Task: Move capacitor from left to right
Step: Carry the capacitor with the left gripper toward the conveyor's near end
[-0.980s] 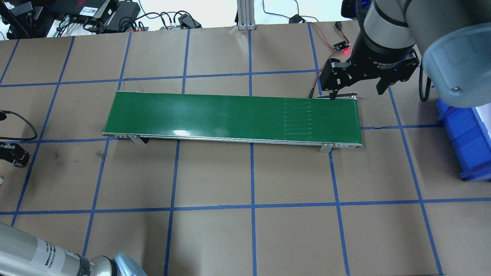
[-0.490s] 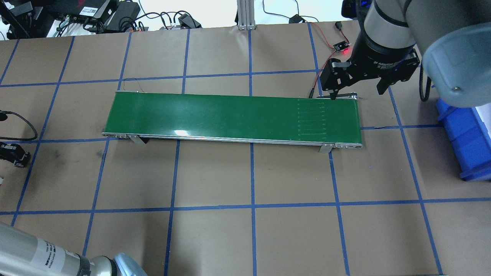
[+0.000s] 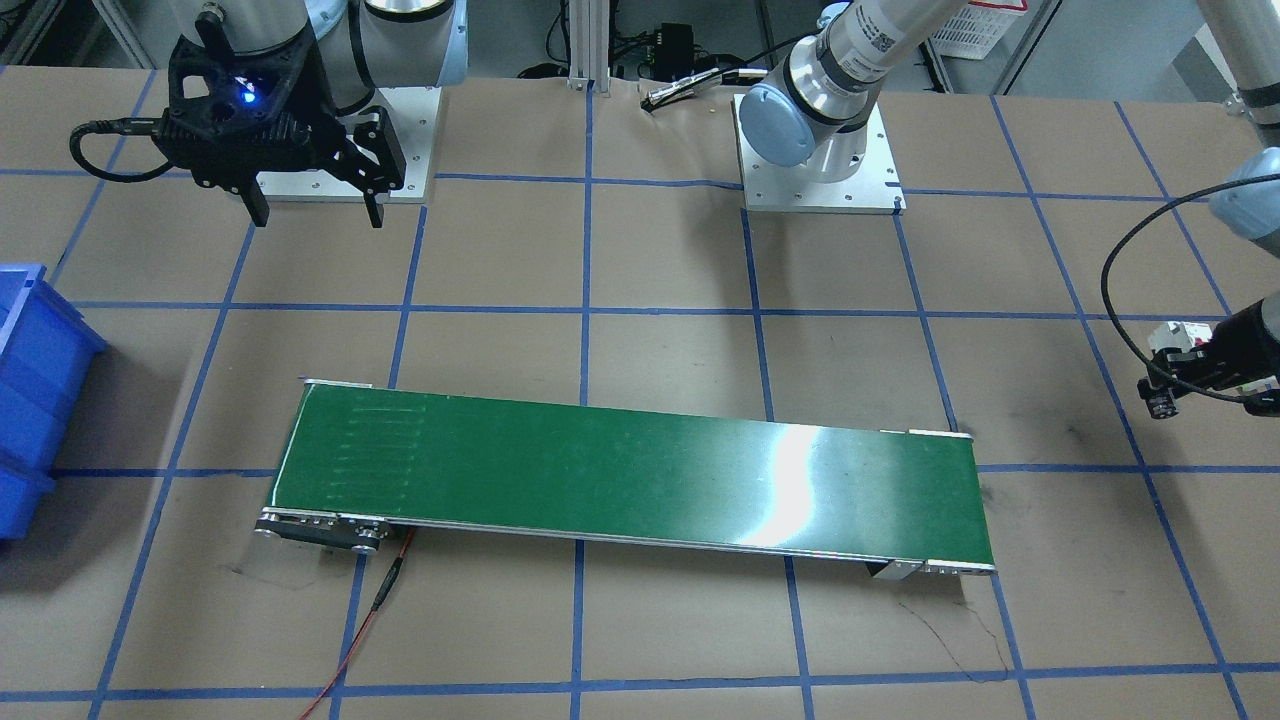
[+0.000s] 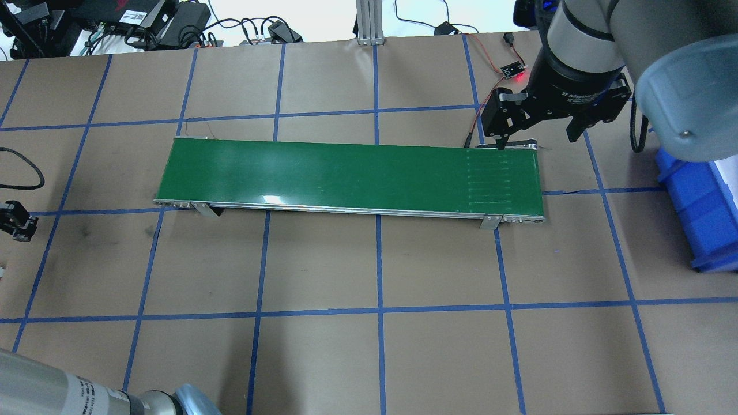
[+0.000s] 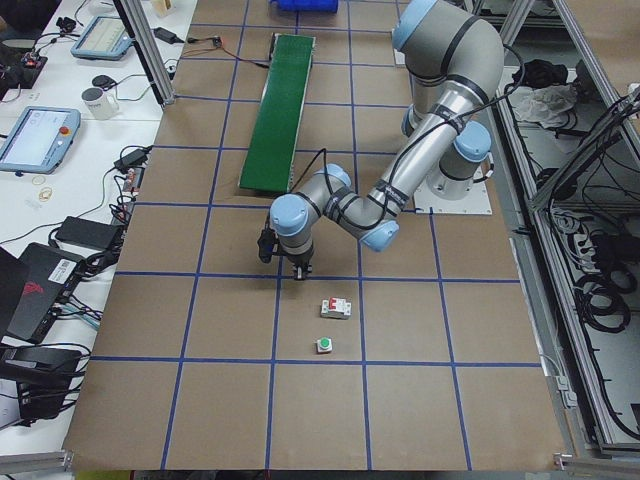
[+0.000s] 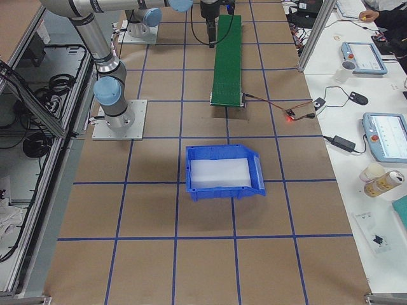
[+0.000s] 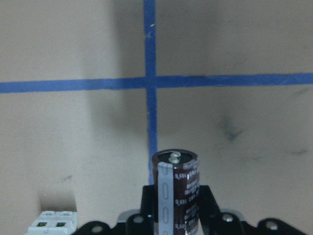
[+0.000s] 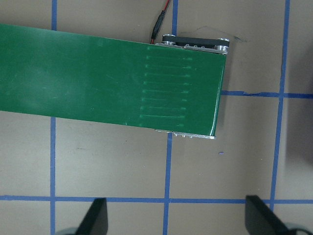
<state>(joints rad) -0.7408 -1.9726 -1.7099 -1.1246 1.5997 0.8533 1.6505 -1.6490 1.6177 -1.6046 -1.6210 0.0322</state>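
Left wrist-mounted view: left gripper [image 7: 175, 209] pinches capacitor [image 7: 176, 188] upright for carrying; right gripper [image 8: 178, 218] hovers spread over conveyor belt [image 8: 98, 83], likely to receive.

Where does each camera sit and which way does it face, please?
Front-facing: across the table, facing the robot; both bases, open right hand.
Overhead: behind the robot, looking down on the conveyor; right arm.
Exterior left: table's left end, looking along it; left arm nearest.
Exterior right: opposite end; blue bin, right arm nearest.
Left wrist: looks down; left hand holds capacitor.
Right wrist: looks down; its fingertips.
Overhead and right wrist share the conveyor's end.
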